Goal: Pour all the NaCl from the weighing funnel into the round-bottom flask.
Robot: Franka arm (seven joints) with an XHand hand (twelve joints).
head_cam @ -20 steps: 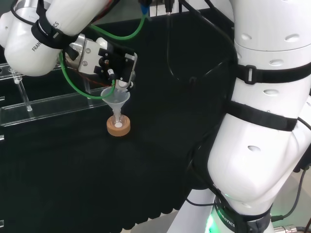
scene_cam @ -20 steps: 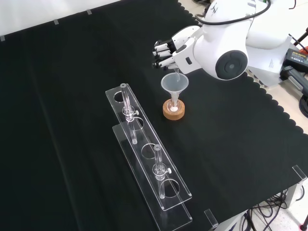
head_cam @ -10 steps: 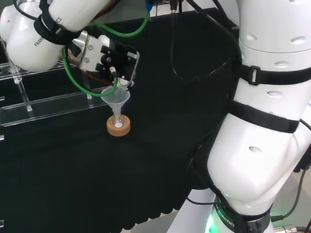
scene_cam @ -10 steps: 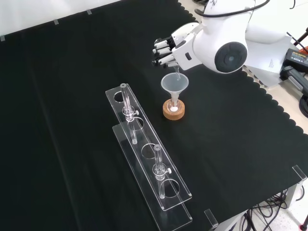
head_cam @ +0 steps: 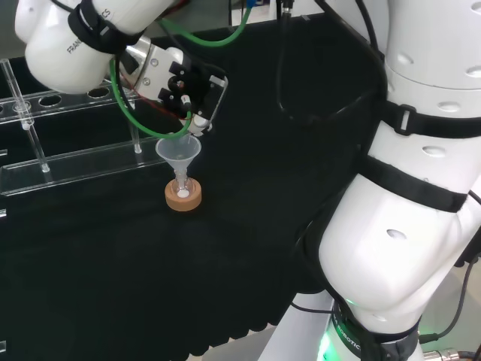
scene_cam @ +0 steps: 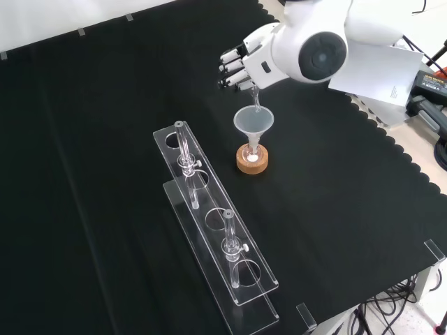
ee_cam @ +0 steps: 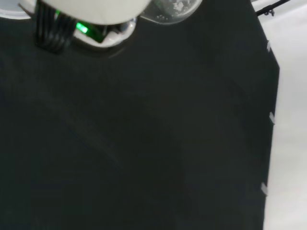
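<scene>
Robot hand above the funnel, weighing funnel tipped into it.

You have the robot hand [scene_cam: 237, 66] poised just above the clear funnel [scene_cam: 253, 123], its fingers curled round a small clear weighing funnel [scene_cam: 255, 98] whose narrow end points down into the funnel's mouth. The funnel sits upright with its stem in the neck of the round-bottom flask [scene_cam: 252, 155], which rests on a cork ring [scene_cam: 252, 162] on the black-clothed bench [scene_cam: 105, 105]. White powder [head_cam: 183, 193] shows at the bottom of the flask in the head view. I cannot tell whether any powder is left in the weighing funnel. In the front view, a clear rack [scene_cam: 209, 230] with two clear posts lies left of the cork ring and apart from it.
</scene>
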